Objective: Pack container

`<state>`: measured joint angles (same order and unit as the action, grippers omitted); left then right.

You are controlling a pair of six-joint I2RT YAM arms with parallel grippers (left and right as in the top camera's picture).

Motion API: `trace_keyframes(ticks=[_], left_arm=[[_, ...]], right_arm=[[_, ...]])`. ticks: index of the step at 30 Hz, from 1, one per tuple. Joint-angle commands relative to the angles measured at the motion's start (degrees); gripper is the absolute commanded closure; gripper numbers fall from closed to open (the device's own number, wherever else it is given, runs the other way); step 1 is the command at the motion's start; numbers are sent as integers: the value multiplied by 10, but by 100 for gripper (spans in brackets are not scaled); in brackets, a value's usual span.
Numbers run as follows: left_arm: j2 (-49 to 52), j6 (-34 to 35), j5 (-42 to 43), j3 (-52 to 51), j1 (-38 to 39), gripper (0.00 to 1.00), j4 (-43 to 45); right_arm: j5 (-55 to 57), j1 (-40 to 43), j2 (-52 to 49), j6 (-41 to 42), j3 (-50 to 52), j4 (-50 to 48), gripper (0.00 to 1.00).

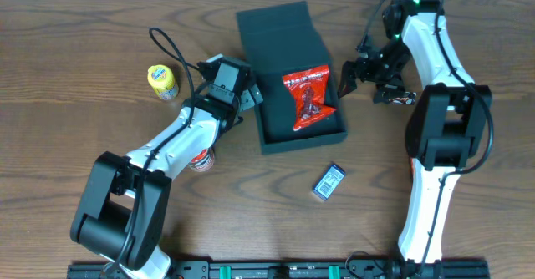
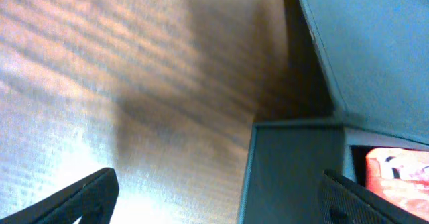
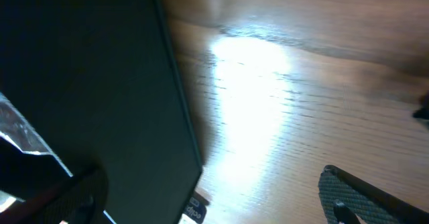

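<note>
The left claw (image 2: 224, 197) stands wide open and grips nothing. Its dark fingertips (image 2: 94, 194) show at the two lower corners of the left wrist view, one over bare wood and the other over the box edge. Seen from overhead it hovers just beside the left wall of the container (image 1: 288, 133), about where the lid meets the tray.

The right claw (image 3: 214, 197) is also spread wide and empty. In its own view one finger hangs over the dark box at the lower left, the other over the wood at the lower right. From overhead it sits just beside the container's right wall, near the far right corner.

The container rests in the middle of the table (image 1: 84, 37). It is a dark square box, and its hinged flap lid (image 1: 274, 30) is thrown open toward the far edge. A red snack bag (image 1: 310, 98) lies inside the tray, toward its right side.

To the left, well apart from the box, a small yellow jar (image 1: 162, 81) stands upright. A red-and-white round can (image 1: 201, 159) peeks out from under the left arm. A small dark packet (image 1: 328, 181) lies on the wood near the container's front right corner, not touching it.
</note>
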<state>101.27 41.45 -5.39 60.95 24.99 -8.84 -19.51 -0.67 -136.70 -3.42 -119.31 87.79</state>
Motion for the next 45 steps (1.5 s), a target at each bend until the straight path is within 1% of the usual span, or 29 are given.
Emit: trace_keyframes(ticks=[1, 5, 8, 10, 12, 14, 18, 21, 23, 27, 29, 31, 32, 34, 36, 38, 41, 42, 45], left_arm=[[3, -25, 9, 26, 3, 5, 6], [3, -32, 10, 26, 4, 5, 2], [2, -34, 7, 26, 3, 5, -3], [-2, -48, 3, 34, 2, 5, -4], [-10, -66, 1, 48, 1, 5, -17], [-22, -73, -12, 74, 1, 5, -49], [-52, -106, -22, 125, 0, 5, -120], [-83, -106, -49, 139, 0, 5, -169], [-117, -107, -69, 141, 0, 5, -209], [-192, -143, -90, 141, 2, 5, -275], [-237, -146, -99, 141, 2, 5, -318], [-272, -147, -99, 141, 2, 5, -359], [-294, -147, -103, 141, 2, 4, -392], [-339, -147, -103, 134, 3, 5, -462], [-374, -146, -113, 108, 12, 4, -491], [-411, -142, -132, 67, 33, 5, -498], [-480, -96, -145, -16, 87, 5, -500], [-503, -69, -146, -43, 107, 5, -507], [-541, -10, -147, -94, 146, 5, -525]], right_arm=[[-30, -19, 6, -10, -10, 4, 1], [-30, -25, 6, -10, -10, 15, 1], [-30, -21, 7, -10, -10, 4, 1], [-30, -15, 12, -10, -11, -4, 1], [-30, -7, 24, -10, -11, -12, 1], [-27, 5, 48, -10, -11, -23, 1], [-3, 20, 120, -9, -11, -42, 1], [34, 19, 172, -10, -11, -49, 1], [50, 17, 217, -12, -11, -52, 1], [50, 6, 312, -43, -9, -48, 1], [56, -3, 367, -63, 0, -46, 1], [88, -13, 420, -67, 21, -47, 1], [113, -18, 456, -63, 44, -50, 1], [136, -27, 548, -43, 132, -80, 1], [140, -34, 626, -40, 224, -123, 1], [144, -38, 703, -37, 320, -172, 1], [144, -39, 819, -9, 475, -237, 1], [144, -39, 851, 8, 516, -248, 1], [155, -39, 916, 41, 600, -261, 1]])
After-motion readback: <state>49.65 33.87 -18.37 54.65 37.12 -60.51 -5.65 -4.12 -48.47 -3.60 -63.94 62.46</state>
